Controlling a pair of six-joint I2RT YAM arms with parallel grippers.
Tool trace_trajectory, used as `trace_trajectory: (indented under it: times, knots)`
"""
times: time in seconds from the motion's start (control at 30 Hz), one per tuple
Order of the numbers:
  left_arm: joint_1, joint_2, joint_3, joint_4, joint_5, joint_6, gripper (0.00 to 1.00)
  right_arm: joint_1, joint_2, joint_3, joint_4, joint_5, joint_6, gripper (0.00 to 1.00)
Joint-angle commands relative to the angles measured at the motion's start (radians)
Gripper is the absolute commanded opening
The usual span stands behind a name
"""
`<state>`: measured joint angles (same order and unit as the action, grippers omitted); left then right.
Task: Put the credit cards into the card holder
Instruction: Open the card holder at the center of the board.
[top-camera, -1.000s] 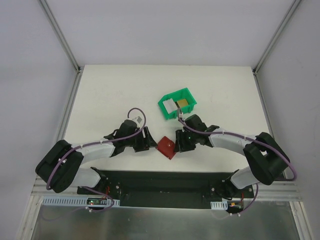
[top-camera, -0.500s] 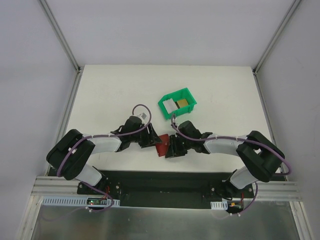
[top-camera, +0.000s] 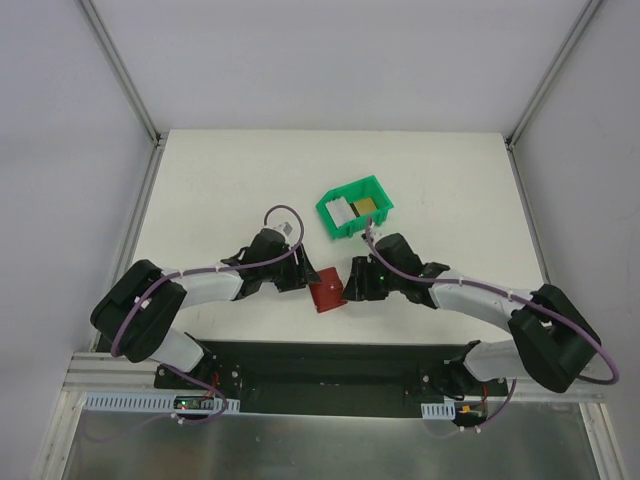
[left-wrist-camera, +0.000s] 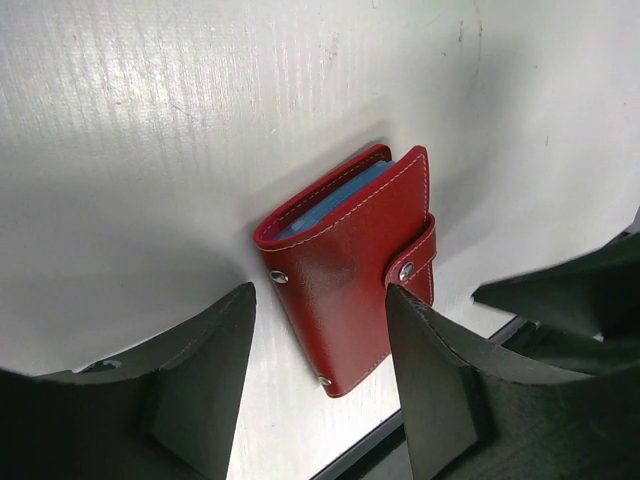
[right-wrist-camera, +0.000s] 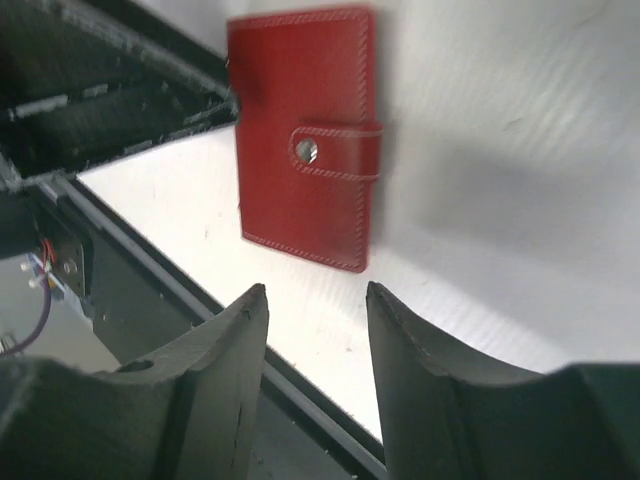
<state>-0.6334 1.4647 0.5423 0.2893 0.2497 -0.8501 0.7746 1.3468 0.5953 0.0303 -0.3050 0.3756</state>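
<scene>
The card holder (top-camera: 327, 293) is a closed dark red wallet lying flat near the table's front edge, with its snap tab (left-wrist-camera: 407, 270) fastened. My left gripper (top-camera: 301, 276) is open; in the left wrist view its fingers straddle the card holder's (left-wrist-camera: 340, 275) near end, the right finger close to the tab. My right gripper (top-camera: 354, 283) is open and empty, just right of the card holder (right-wrist-camera: 300, 140), which lies ahead of its fingertips. A whitish card (top-camera: 342, 210) and a golden card (top-camera: 366, 205) lie in the green bin (top-camera: 330, 222).
The green bin stands behind the grippers, right of the table's middle. The table's front edge and a black base rail (right-wrist-camera: 150, 300) run right beside the card holder. The left gripper's body (right-wrist-camera: 100, 100) shows at the upper left of the right wrist view.
My left gripper moved right up to the card holder. My right gripper came onto it, then backed off to the right. The card holder turned from a diamond pose to a squarer one.
</scene>
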Motion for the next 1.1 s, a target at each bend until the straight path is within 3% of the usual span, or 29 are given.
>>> trace_trajectory:
  times: [0.0, 0.13, 0.37, 0.7, 0.87, 1.07]
  knots:
    - [0.009, -0.006, -0.027, -0.044, -0.015, 0.026, 0.55, -0.078, 0.018, 0.04, -0.046, 0.011, -0.073, 0.47]
    - [0.009, 0.039, -0.044, 0.04, 0.029, -0.006, 0.55, -0.092, 0.155, 0.113, 0.016, -0.072, -0.073, 0.45]
    - [0.011, 0.091, -0.093, 0.148, 0.048, -0.052, 0.55, -0.092, 0.278, 0.103, 0.132, -0.14, -0.003, 0.39]
    - [0.043, 0.132, -0.199, 0.317, 0.068, -0.096, 0.55, -0.093, 0.374, 0.035, 0.213, -0.155, 0.034, 0.15]
    - [0.044, 0.154, -0.2, 0.332, 0.071, -0.069, 0.54, -0.097, 0.406, 0.035, 0.232, -0.154, 0.043, 0.14]
    - [0.044, 0.18, -0.197, 0.418, 0.117, -0.066, 0.44, -0.097, 0.434, 0.046, 0.241, -0.166, 0.046, 0.13]
